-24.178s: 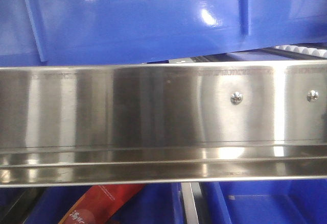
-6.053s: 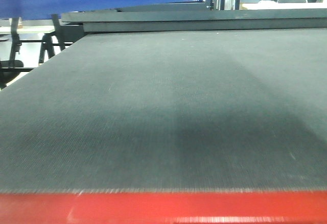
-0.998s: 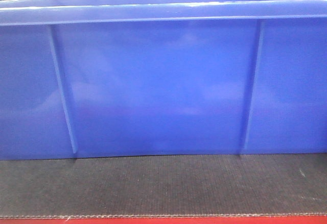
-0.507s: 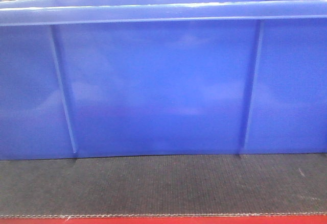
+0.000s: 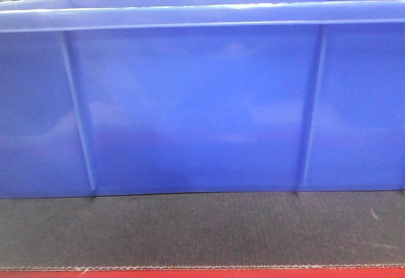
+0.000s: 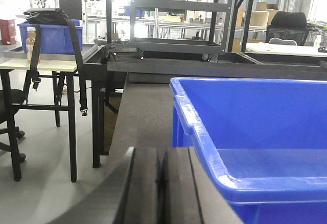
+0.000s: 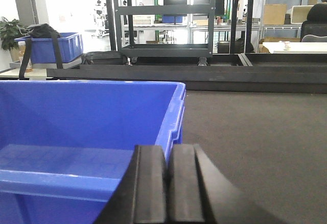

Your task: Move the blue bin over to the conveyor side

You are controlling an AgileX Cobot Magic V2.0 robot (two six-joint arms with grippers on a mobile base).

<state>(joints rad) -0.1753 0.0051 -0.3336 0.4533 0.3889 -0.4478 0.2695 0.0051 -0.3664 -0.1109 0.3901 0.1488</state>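
We see our left gripper (image 6: pixel 162 183) with its fingers pressed together, holding nothing, just beside the left end of the blue bin (image 6: pixel 245 147). The bin rests flat on the conveyor (image 5: pixel 202 230), its near wall set back a little from the belt's red edge strip (image 5: pixel 202 272). Our right gripper (image 7: pixel 167 183) is likewise pinched closed and empty, near the bin's right corner. We judge the move essentially done: the bin is set down and released, with only pulling our arms clear left.
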